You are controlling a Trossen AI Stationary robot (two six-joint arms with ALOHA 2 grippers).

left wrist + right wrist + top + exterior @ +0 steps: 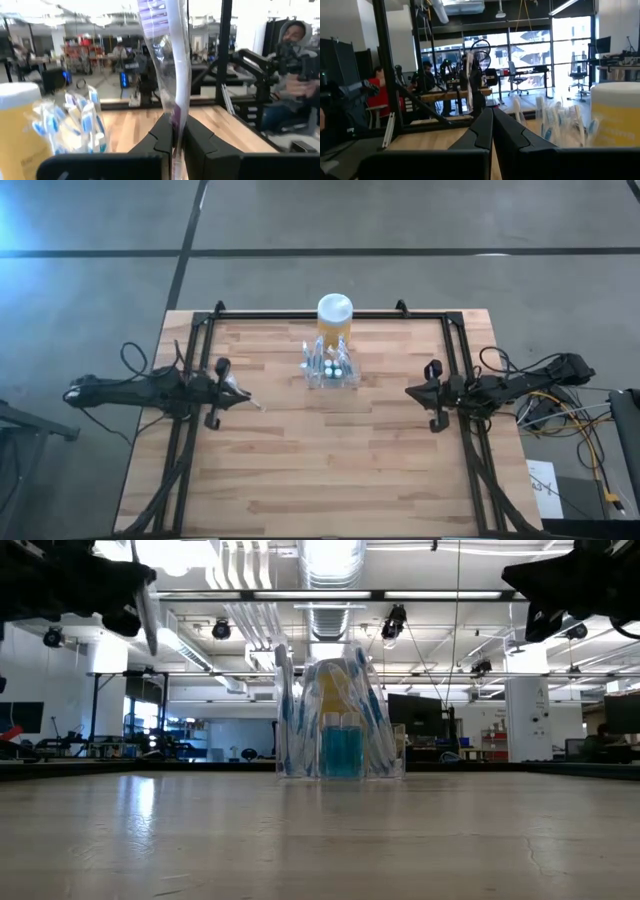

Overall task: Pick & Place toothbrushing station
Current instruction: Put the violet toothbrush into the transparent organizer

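Left wrist view: a wrapped toothbrush [172, 65], sealed in a clear sleeve with its bristle head upward, is being pinched between the fingers [161, 137] of the left gripper [176, 145]. In the high view the left gripper [228, 388] is being held near the table's left edge, with the pale brush [245, 399] seen jutting from it toward the middle. The toothbrushing station [330, 367], a clear holder already stocked with several wrapped brushes and four small white-capped teal items, is being kept at the middle of the far half of the table [300, 470], just in front of the yellow jar [334, 320] with a white lid; whether the two are touching cannot be told. In the low view the station [338, 735] is being shown standing upright on the wood, with the jar [335, 690] behind it. The right gripper [434, 395] is being parked at the table's right edge, its fingers [482, 131] pressed together on nothing.

The step in hand is judged to be the carrying of a picked brush toward the station, with placement not yet done. The next move is judged to call for the brush being brought over the holder's open top, kept upright, and lowered into a free gap among the brushes before the pinch is released; the light holder could be nudged if the approach is made too low.
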